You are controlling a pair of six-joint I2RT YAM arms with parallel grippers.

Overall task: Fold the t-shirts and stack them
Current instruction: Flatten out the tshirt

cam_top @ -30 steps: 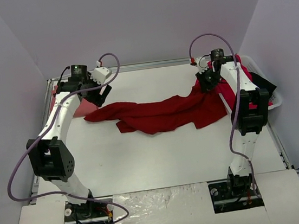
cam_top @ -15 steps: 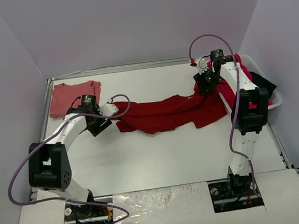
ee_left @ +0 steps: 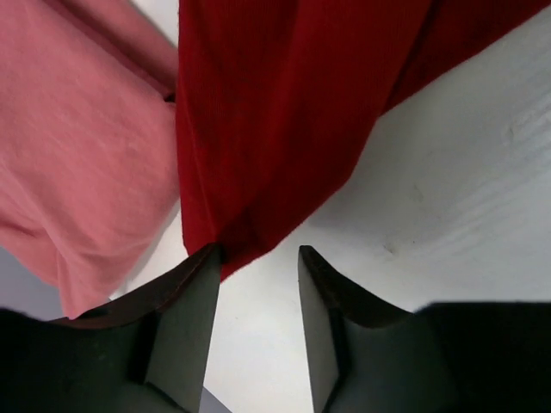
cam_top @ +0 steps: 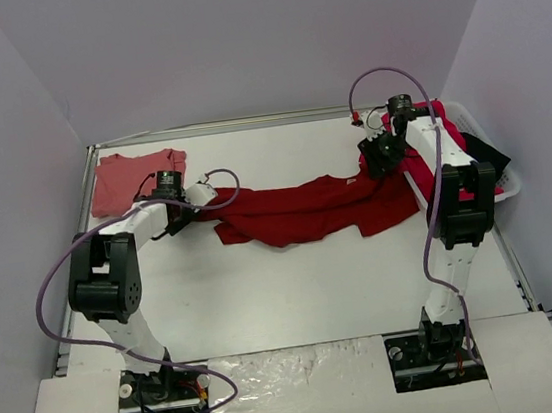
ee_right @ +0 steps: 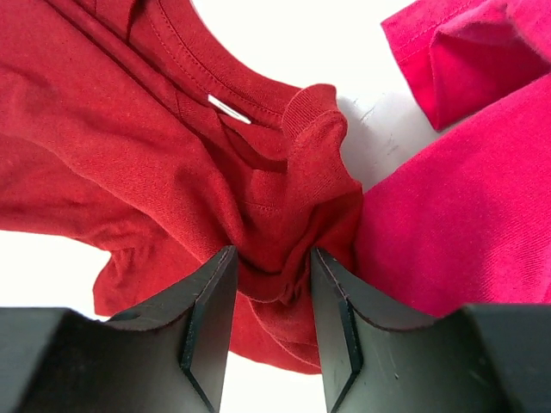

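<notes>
Left gripper (ee_left: 258, 258) is open: you can see bare table (ee_left: 448, 189) between its fingers (ee_left: 185, 318). The pointed end of the crimson shirt (ee_left: 275, 112) reaches into the mouth of that gap and touches the tip of the finger on the left of the wrist view. Nothing is pinched there.

Right gripper (ee_right: 271, 258) has its fingers parted on either side of a bunched fold of the crimson shirt, just below the collar and its white label (ee_right: 228, 107). The cloth fills the gap and touches both fingers, but you cannot tell whether they are squeezing it.

From above, the crimson shirt lies unfolded and rumpled, stretched across the far half of the table between your two grippers. The salmon shirt (cam_top: 130, 179) lies fairly flat in the far left corner, close beside the crimson shirt's left end. The raspberry shirt (ee_right: 456, 215) is heaped at the far right against the white basket (cam_top: 505, 183), and it meets the crimson shirt's right end beside the right gripper.
</notes>
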